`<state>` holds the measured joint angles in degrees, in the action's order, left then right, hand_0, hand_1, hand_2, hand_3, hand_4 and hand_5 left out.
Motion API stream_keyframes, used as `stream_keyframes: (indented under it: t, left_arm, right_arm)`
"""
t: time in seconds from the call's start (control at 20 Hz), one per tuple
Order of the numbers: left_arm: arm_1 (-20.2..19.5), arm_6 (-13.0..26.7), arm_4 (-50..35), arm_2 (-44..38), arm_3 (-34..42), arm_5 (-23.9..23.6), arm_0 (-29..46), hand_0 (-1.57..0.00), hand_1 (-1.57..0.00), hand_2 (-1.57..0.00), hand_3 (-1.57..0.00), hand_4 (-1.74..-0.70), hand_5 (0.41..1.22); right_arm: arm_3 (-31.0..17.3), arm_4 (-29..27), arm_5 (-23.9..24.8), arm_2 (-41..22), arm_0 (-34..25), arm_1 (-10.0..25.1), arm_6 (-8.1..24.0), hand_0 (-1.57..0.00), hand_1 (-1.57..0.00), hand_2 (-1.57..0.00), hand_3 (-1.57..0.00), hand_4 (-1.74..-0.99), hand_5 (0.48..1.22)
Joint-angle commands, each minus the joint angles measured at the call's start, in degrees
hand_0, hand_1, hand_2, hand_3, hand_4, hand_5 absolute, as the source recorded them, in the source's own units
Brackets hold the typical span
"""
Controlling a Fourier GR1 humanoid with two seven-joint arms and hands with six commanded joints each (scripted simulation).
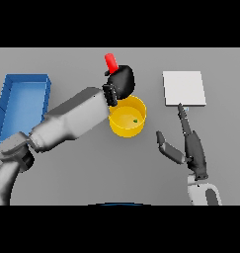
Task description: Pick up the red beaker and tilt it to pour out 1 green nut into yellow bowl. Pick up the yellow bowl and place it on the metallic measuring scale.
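My left hand [120, 81] is shut on the red beaker [110, 62], holding it just behind the far rim of the yellow bowl [120, 127]. Only the beaker's upper end shows above the hand; the rest is hidden in the grip. A small green nut [136, 120] lies inside the bowl, right of its centre. The metallic measuring scale [184, 88], a pale square plate, lies at the back right. My right hand [190, 146] rests open to the right of the bowl, its fingers straight and pointing toward the scale's near edge, thumb spread toward the bowl.
A blue tray [22, 101] with raised walls lies at the far left. My left forearm [67, 121] stretches diagonally from the lower left, past the tray's near right corner, up to the bowl.
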<state>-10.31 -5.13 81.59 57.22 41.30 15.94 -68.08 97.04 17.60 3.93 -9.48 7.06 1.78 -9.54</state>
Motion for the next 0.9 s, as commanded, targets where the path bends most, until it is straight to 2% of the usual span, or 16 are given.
stream_keyframes:
  t: [0.0,0.1,0.2,0.35,0.45,0.65,0.7,0.75,0.85]
  left_arm:
    - [0.1,-0.8,1.1,1.1,-0.6,0.4,-1.0,-1.57,-1.57,-1.57,-1.57,-1.73,1.221]
    - [0.9,-2.4,3.1,3.5,-0.8,2.7,-2.8,-1.57,-1.57,-1.57,-1.57,-1.73,1.221]
    - [1.5,-3.0,4.5,4.8,-1.2,4.3,-4.0,-1.57,-1.57,-1.57,-1.57,-1.73,1.221]
    - [2.0,-4.5,4.9,4.8,-1.7,5.3,-6.3,-1.57,-1.57,-1.57,-1.57,-1.73,1.221]
    - [1.3,-5.4,3.9,2.7,-2.8,2.4,-8.0,-1.57,-1.57,-1.57,-1.57,-1.73,1.221]
    - [-0.5,-6.0,1.3,-3.3,-6.9,1.4,-14.2,-1.57,-1.57,-1.57,-1.57,-1.73,1.221]
    - [-1.3,-5.1,0.2,-5.6,-8.4,1.1,-15.5,-1.57,-1.57,-1.57,-1.26,-1.73,1.221]
    - [-1.8,-4.6,-0.6,-7.2,-9.8,0.4,-16.6,-1.57,-1.57,-1.57,-1.02,-1.73,1.221]
    - [-4.0,-6.0,-4.2,-12.4,-12.7,-0.7,-18.2,-1.57,-1.57,-1.57,-1.22,-1.73,1.221]
  right_arm:
    - [0.7,0.1,0.0,-0.5,0.5,-0.4,-0.4,0.0,0.0,0.0,0.0,-1.073,0.675]
    - [0.3,0.0,0.3,0.3,-1.2,-0.1,1.6,0.0,0.0,0.0,0.0,-1.061,0.671]
    - [1.3,-0.5,-0.2,0.2,0.0,0.2,0.5,0.0,0.0,0.0,0.0,-1.051,0.677]
    - [0.5,0.2,0.3,0.3,-0.4,0.2,1.0,0.0,0.0,0.0,0.0,-1.035,0.685]
    - [0.4,0.2,0.2,0.0,-1.0,-0.3,1.9,0.0,0.0,0.0,0.0,-1.035,0.684]
    - [0.2,1.3,1.0,0.0,-0.8,0.3,0.3,0.0,0.0,0.0,0.0,-1.023,0.682]
    - [0.2,1.4,1.0,-0.1,-0.9,0.1,0.8,0.0,0.0,0.0,0.0,-1.024,0.681]
    - [0.1,1.1,0.9,-0.1,-0.7,0.1,0.8,0.0,0.0,0.0,0.0,-1.028,0.68]
    - [0.2,0.5,0.6,-0.1,-0.6,-0.2,1.5,0.0,0.0,0.0,0.0,-1.009,0.676]
